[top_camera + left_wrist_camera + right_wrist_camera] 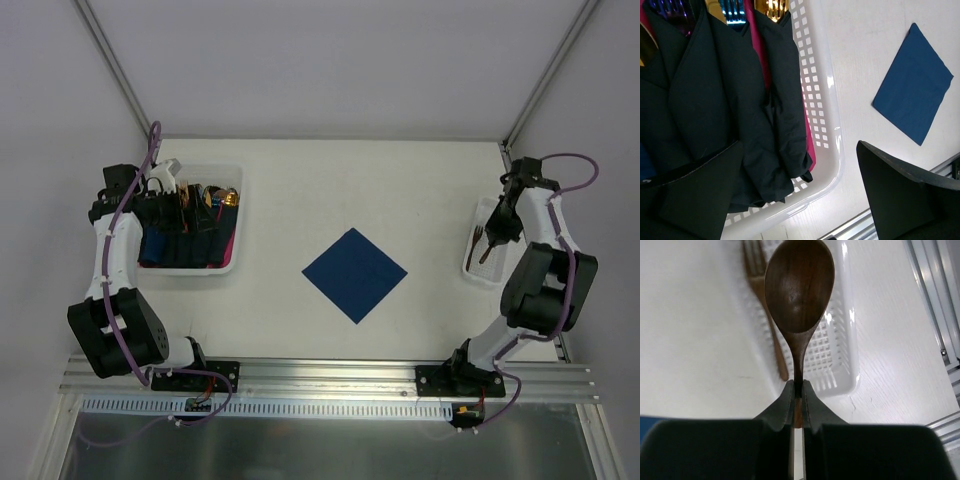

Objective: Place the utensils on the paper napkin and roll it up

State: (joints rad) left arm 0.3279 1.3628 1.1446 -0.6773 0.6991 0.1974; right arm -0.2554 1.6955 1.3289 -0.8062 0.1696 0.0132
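The dark navy paper napkin [354, 272] lies flat as a diamond in the middle of the table and also shows in the left wrist view [914, 102]. The utensils look like dark brown wood, not metal. My right gripper [798, 390] is shut on the handle of the spoon [799, 285] and holds it over the small white basket [840, 365]. The fork [765, 300] lies in that basket. In the top view the right gripper [498, 234] is at the basket with the spoon [487, 252] and fork [476, 240]. My left gripper [797, 195] is open and empty.
A white perforated basket [225, 172] at the left holds several dark rolled napkins [715, 100], a magenta one and shiny cutlery tips; my left gripper [162, 183] hovers over it. Walls close in behind and beside the table. A metal rail [330, 375] runs along the near edge.
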